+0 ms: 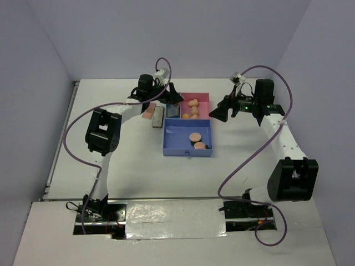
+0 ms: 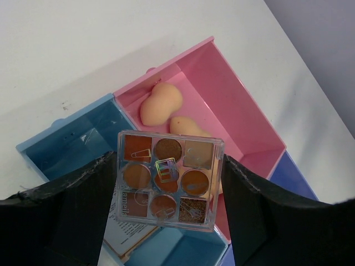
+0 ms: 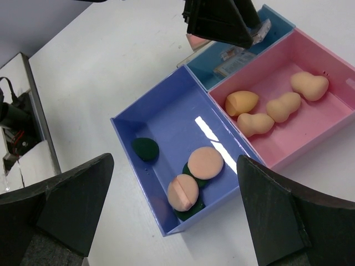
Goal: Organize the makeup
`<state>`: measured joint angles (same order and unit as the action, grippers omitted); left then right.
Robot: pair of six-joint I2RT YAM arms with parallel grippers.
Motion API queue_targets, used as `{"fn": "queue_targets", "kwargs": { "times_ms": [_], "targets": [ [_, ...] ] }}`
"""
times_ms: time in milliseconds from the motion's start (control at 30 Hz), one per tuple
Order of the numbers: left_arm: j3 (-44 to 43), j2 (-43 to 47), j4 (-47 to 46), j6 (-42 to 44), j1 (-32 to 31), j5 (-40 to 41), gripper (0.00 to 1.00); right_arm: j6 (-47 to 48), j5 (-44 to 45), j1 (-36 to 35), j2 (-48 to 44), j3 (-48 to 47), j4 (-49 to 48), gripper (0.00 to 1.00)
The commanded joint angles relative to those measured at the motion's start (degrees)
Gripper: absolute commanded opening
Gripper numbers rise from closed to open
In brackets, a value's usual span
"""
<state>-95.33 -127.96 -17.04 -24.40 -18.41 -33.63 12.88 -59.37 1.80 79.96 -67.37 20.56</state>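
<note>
1. Your left tool (image 2: pixel 169 191) is closed partway on a square, clear-cased palette (image 2: pixel 169 180). A black finger (image 2: pixel 83 205) presses against each side edge. The brown and copper pans face the wrist camera.
2. That palette hangs over the teal-blue compartment (image 2: pixel 61 147) at the far left corner of the tray (image 1: pixel 187 154), close to the wall it shares with the pink compartment (image 2: pixel 233 111). You cannot tell from these views whether the palette touches the compartment floor. A flat printed card (image 2: pixel 133 235) lies in the teal-blue compartment beneath it.
3. Your right tool (image 3: pixel 175 163) stands wide open and holds nothing. In the top view it hovers above the counter (image 1: pixel 127 160), just beside the right wall of the pink compartment.
4. Four peach sponges (image 3: pixel 255 124) lie loose in the pink compartment. Three sit close together in a row, and the fourth is beside the row's near end.
5. The purple compartment (image 3: pixel 166 119), nearest the arm bases, holds two peach round puffs (image 3: pixel 206 162). They rest partly on top of dark green discs (image 3: pixel 188 208). One more green disc lies alone on the compartment floor, apart from that pile.
6. Two more palettes (image 1: pixel 158 117) lie on the counter just left of the tray. One is darker and sits next to the tray wall. The other is pinkish and lies on its outer side, below your left arm's wrist. They are too small in the top view for you to read their pans.
</note>
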Motion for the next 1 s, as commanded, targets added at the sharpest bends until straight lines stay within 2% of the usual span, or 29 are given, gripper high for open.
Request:
{"fn": "queue_targets", "kwargs": {
  "times_ms": [0, 67, 100, 300, 467, 633, 767, 833, 967],
  "targets": [
    [-3.55, 0.08, -2.04, 0.14, 0.05, 0.83, 0.79, 0.21, -1.18, 0.31, -1.39, 0.23, -2.27, 0.99],
    [-4.6, -0.27, -0.9, 0.76, -0.04, 1.19, 0.87, 0.21, -1.18, 0.39, -1.21, 0.23, -2.19, 0.99],
    [-4.95, -0.53, 0.15, 1.11, 0.04, 1.37, 0.99, 0.3, -1.1, 0.39, -1.21, 0.23, -2.19, 0.99],
    [-5.92, -0.18, -0.71, 0.32, 0.05, 0.93, 0.99, 0.47, -0.92, 0.48, -1.04, 0.23, -2.01, 0.99],
    [-5.92, 4.11, 0.86, 2.68, -0.04, 3.03, 0.99, 0.83, -0.66, 0.57, -1.04, 0.05, -1.57, 0.99],
    [-1.28, 14.02, 7.62, 8.84, 0.92, 14.44, 0.99, 2.05, 0.13, 0.57, -1.48, 0.05, -0.78, 0.99],
    [8.03, 20.55, 9.38, 8.67, 4.16, 24.73, 0.99, 2.06, 0.14, 0.57, -1.3, 0.23, -0.96, 0.99],
    [9.8, 21.78, 11.31, 8.58, 5.58, 25.19, 0.99, 1.88, -0.04, 0.57, -1.04, 0.05, -1.04, 0.99],
    [12.0, 21.44, 21.05, 10.86, 7.78, 27.2, 0.99, 1.36, -0.3, 0.57, -0.25, -0.39, -1.04, 0.99]
  ]
}}
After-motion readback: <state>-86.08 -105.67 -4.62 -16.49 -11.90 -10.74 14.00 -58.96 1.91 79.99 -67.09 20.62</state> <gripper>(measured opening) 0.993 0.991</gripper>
